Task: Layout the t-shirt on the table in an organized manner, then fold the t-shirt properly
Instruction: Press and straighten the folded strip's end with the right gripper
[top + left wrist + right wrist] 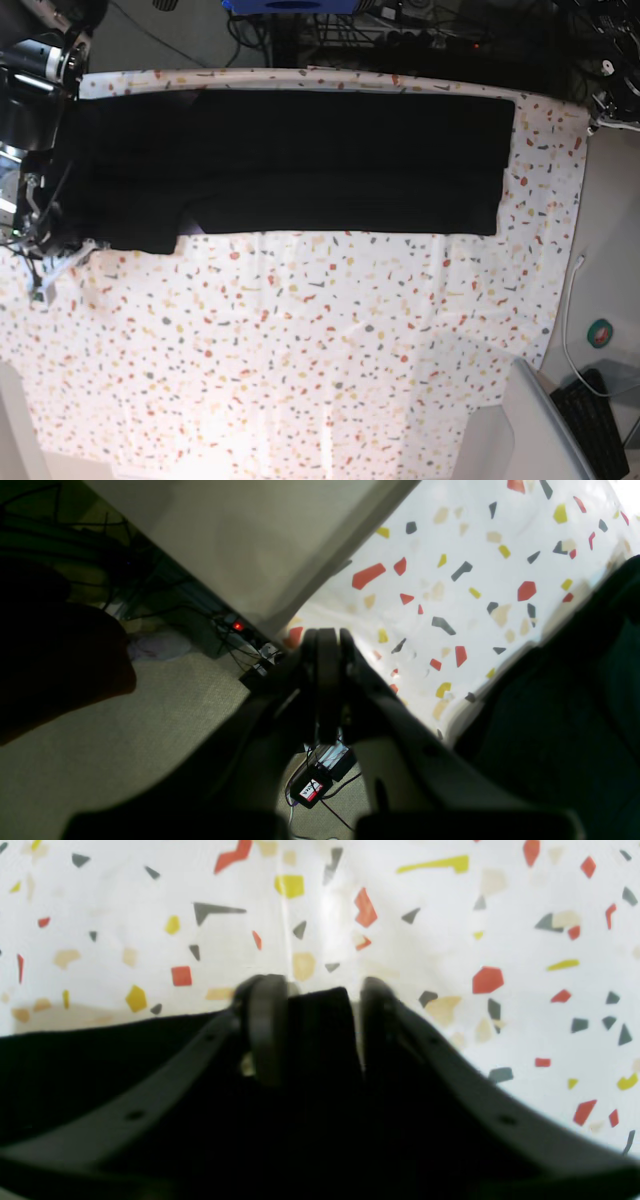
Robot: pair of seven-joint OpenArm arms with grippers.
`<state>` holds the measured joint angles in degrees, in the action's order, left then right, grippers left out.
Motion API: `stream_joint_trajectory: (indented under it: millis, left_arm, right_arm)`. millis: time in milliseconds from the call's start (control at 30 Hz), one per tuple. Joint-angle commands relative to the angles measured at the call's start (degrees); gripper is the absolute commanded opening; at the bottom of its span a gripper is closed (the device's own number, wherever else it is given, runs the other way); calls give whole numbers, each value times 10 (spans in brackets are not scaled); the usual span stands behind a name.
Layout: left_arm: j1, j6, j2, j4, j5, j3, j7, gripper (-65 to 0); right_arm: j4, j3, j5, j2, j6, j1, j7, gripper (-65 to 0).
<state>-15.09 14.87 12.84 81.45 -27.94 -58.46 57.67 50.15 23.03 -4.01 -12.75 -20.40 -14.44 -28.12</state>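
The black t-shirt lies flat as a long folded band across the far side of the speckled table. My right gripper is at the shirt's near left corner. Its fingers stand apart, with a corner of the black cloth between them and a sliver of table showing beside one finger. My right arm shows at the left edge of the base view. My left gripper is shut and empty, past the table's edge over the floor. The black cloth lies to its right.
A plain grey-white surface with a keyboard and a white cable stands at the near right. Cables and a small black box lie on the carpet below the left gripper. More cables and gear run behind the table.
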Motion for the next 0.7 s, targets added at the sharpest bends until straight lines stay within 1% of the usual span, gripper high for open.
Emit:
stream_joint_trajectory:
  millis: [0, 33, 67, 233, 367, 400, 467, 533, 667]
  left_arm:
    - [0, -1, 12, 7, -4, -3, -7, -650]
    - [0, -1, 12, 7, -4, -3, -7, -650]
    - [0, -1, 12, 7, -4, -3, -7, -650]
    - [0, -1, 12, 7, -4, -3, -7, -650]
    - [1, -1, 12, 7, -3, -3, -7, -650]
    - [1, -1, 12, 7, -4, -3, -7, -650]
    - [1, -1, 12, 7, -4, -3, -7, -650]
    - [2, -1, 12, 7, -4, -3, -7, -650]
    - [2, -1, 12, 7, -4, -3, -7, -650]
  right_arm:
    - [8, 3, -3, -9, 1, -14, 13, -570]
    - [8, 3, -3, -9, 1, -14, 13, -639]
    - [9, 3, -3, -9, 1, -14, 13, -650]
    - [24, 4, -4, -8, 1, -13, 13, -650]
    - [77, 4, -4, -5, 1, 11, 10, -650]
    - [93, 4, -4, -5, 1, 19, 5, -650]
    - [125, 4, -5, -3, 1, 32, -23, -650]
    - [157, 4, -5, 8, 1, 46, -52, -650]
    - [234, 4, -5, 20, 1, 94, -78, -650]
